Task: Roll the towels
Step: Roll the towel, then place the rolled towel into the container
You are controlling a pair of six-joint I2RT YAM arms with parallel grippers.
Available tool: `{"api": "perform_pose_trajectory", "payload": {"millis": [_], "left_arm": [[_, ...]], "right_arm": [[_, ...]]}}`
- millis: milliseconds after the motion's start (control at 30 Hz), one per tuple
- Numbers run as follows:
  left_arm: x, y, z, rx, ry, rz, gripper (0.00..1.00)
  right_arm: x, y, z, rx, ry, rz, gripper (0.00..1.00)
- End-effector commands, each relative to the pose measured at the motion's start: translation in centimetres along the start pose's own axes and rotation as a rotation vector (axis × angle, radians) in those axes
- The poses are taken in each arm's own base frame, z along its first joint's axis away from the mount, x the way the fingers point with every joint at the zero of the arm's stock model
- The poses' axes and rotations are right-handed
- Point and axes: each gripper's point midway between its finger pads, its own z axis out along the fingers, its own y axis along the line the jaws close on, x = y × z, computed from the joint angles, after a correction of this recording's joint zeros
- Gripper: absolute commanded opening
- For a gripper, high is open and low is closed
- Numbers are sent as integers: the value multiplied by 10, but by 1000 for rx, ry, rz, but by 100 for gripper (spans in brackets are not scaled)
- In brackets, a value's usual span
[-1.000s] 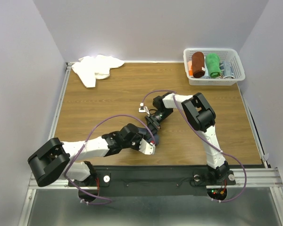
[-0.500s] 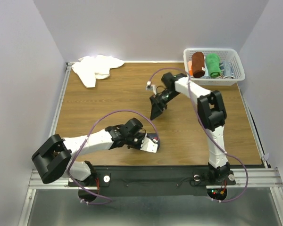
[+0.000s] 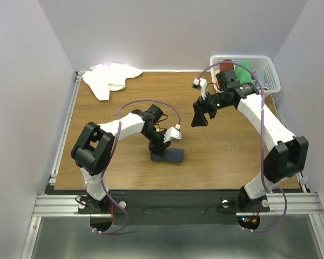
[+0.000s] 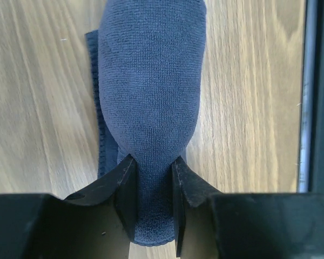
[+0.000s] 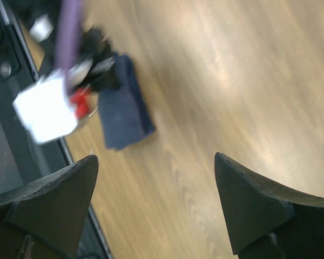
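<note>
Towels lie in two spots on the wooden table (image 3: 232, 145). One is the blue-grey towel (image 3: 169, 156), and it is rolled up into a fat soft log. It rests on the wood near the front edge, a bit left of the middle. In the left wrist view the blue-grey towel (image 4: 151, 91) fills the middle of the picture, and a thin flat edge of it peeks out along its left side. The left gripper (image 3: 159, 148) points down at one end of the roll. Its two black fingers (image 4: 124, 189) press in on that end from both sides, so the left gripper (image 4: 151, 167) is clamped on the cloth. The white towel (image 3: 110, 78) is far away in the back left corner. It is all crumpled in a heap, not rolled, and nothing touches it. The right gripper (image 3: 198, 120) hangs in the air over the right half of the table, well apart from both towels. Its fingers (image 5: 59, 199) are spread wide with only bare wood between them, and the right gripper (image 5: 155, 157) holds nothing. Its camera sees the blue-grey towel (image 5: 124, 105) from far off, a bit blurry. A white basket (image 3: 259, 57) sits in the back right corner, with a green towel (image 3: 243, 68) rolled up inside it.
</note>
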Motion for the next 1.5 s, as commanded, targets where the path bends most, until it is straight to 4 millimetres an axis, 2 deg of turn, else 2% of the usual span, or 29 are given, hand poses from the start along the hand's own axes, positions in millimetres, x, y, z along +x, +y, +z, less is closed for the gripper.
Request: {"api": "perform_pose_trajectory", "payload": {"millis": [0, 33, 100, 133, 300, 333, 400, 433, 467, 567, 600, 667, 733, 967, 1200, 1467], "left_arm": [[20, -2, -2, 115, 46, -104, 10], [30, 1, 3, 144, 57, -142, 11], [35, 13, 9, 166, 66, -174, 11], [38, 16, 8, 175, 66, -198, 12], [39, 37, 9, 204, 40, -251, 12], [41, 41, 8, 204, 34, -260, 13], [40, 48, 7, 201, 29, -265, 13], [41, 49, 6, 205, 27, -272, 13], [42, 51, 7, 206, 24, -282, 13], [41, 52, 6, 212, 15, -287, 14], [42, 53, 8, 214, 16, -288, 14], [43, 51, 8, 226, 15, -288, 15], [46, 48, 10, 253, 18, -291, 18], [52, 52, 11, 275, 16, -295, 21], [53, 54, 13, 304, 7, -311, 21], [56, 60, 13, 316, -1, -321, 21]], "right_arm": [[10, 7, -8, 55, -2, -61, 89], [17, 12, -5, 56, 20, -67, 84], [16, 20, -5, 79, 21, -106, 79], [15, 30, 1, 73, 30, -128, 79], [26, 56, 41, 146, 97, -267, 79], [23, 59, 49, 162, 87, -285, 79], [30, 59, 62, 217, 115, -323, 79], [32, 71, 75, 206, 128, -363, 80], [32, 67, 82, 249, 130, -378, 83], [42, 75, 105, 255, 162, -426, 84], [38, 71, 112, 291, 150, -450, 85], [50, 75, 128, 291, 177, -492, 86], [48, 76, 140, 294, 149, -524, 88], [65, 76, 163, 264, 182, -585, 100], [83, 77, 177, 240, 214, -652, 99], [113, 74, 184, 209, 271, -701, 91]]}}
